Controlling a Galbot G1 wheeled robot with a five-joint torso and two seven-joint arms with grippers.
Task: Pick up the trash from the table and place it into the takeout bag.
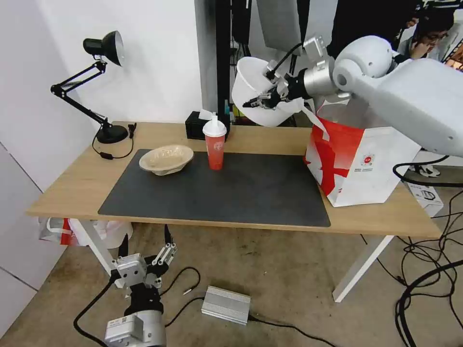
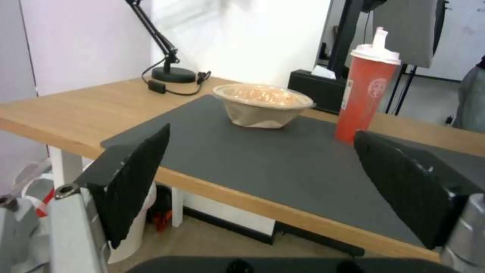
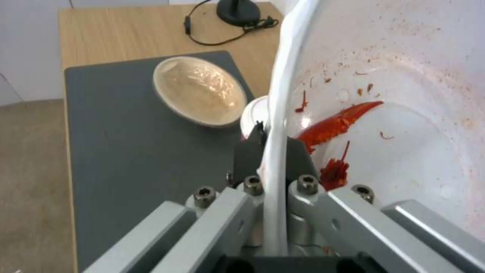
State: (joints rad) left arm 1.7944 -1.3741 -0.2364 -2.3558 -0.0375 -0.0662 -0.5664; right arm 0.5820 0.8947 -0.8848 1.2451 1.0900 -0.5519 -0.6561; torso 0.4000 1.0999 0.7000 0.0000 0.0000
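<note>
Trash counts three: one white bowl (image 1: pixel 255 91) pinched at its rim by the right gripper (image 1: pixel 260 100) to the left of the takeout bag (image 1: pixel 359 166), one red cup (image 1: pixel 215 144) and one pulp bowl (image 1: pixel 166 159) on the table (image 1: pixel 72 183), left gripper (image 1: pixel 144 250) spread below.

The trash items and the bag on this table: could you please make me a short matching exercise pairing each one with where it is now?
Things:
1. white bowl
2. red cup
3. beige bowl
4. takeout bag

Places:
A. standing upright on the grey mat
B. on the table's right end, off the mat
C. held in the air, rim pinched by the right hand
D. resting at the mat's back left corner

Pairs: 1-C, 2-A, 3-D, 4-B
</note>
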